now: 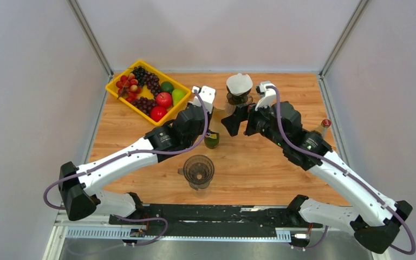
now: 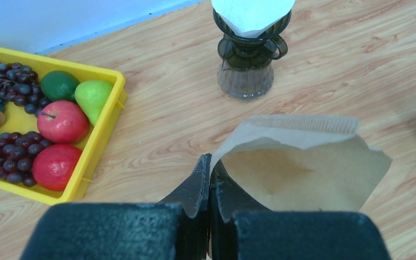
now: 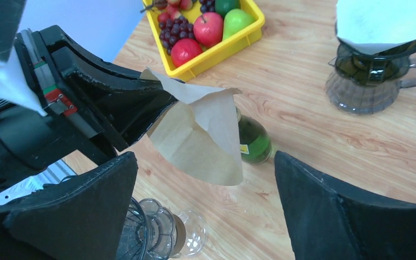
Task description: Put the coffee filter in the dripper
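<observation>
Left pincer (image 2: 211,169) pinching brown coffee filter (image 2: 298,173), right pincer (image 3: 204,162) spread, wooden table (image 1: 260,168), pale grey walls (image 1: 216,32).

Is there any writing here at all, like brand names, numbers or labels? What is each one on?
No text can be read in any view.
Small yellow label on the dark green glass bottle: print too blurred to read.
Small red sticker on the left arm's black casing: no legible characters.
</observation>
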